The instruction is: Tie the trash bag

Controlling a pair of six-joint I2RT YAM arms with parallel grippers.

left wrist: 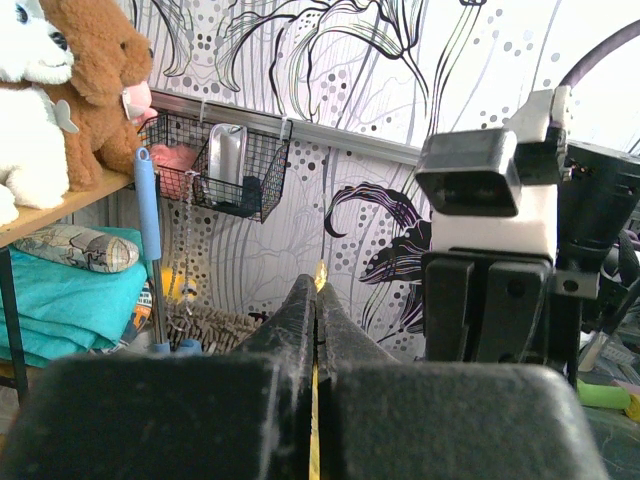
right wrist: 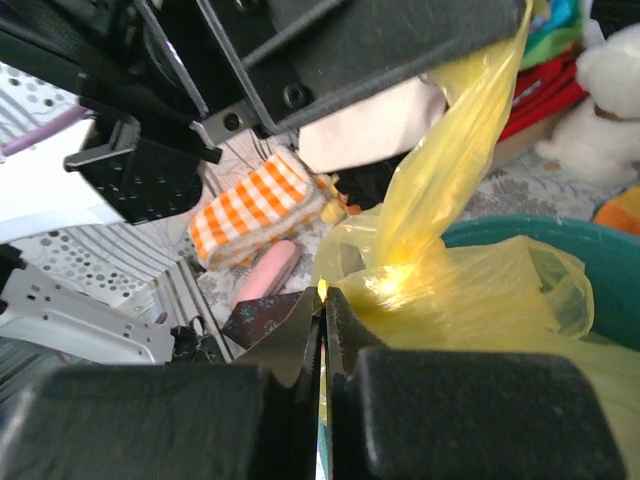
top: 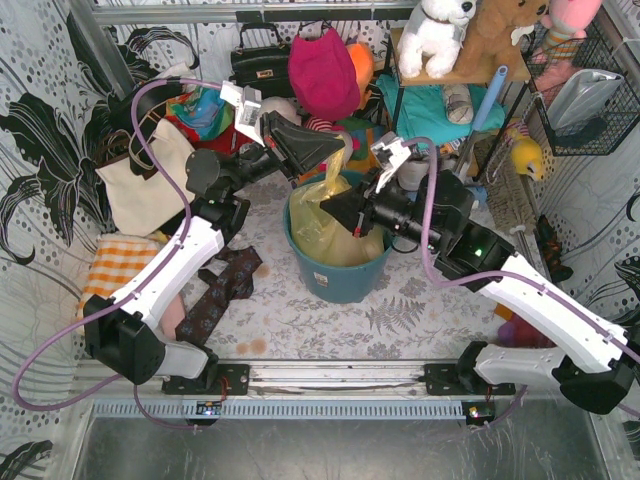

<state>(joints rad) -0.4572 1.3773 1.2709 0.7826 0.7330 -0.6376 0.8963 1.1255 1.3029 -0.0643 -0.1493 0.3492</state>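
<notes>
The trash bag (top: 322, 232) sits in the teal bin (top: 335, 285) at the centre of the top view, with a cream tote (top: 145, 185) at left and plush toys (top: 437, 30) at upper right. Both grippers are clamped on it: the left gripper (top: 343, 141) on a strip drawn upward, the right gripper (top: 325, 207) at its mouth. Only the wrist views show the yellow sliver caught in each closed tip.

Tight around the bin (top: 340, 285): left hand (top: 340, 150) and right hand (top: 333, 207) crowd above it, bag (top: 325, 238) stretched between them; shelf (top: 455, 75) behind, tote (top: 140, 185) and tie (top: 215, 295) left of it. Bare tabletop (top: 400, 325) in front is open.
</notes>
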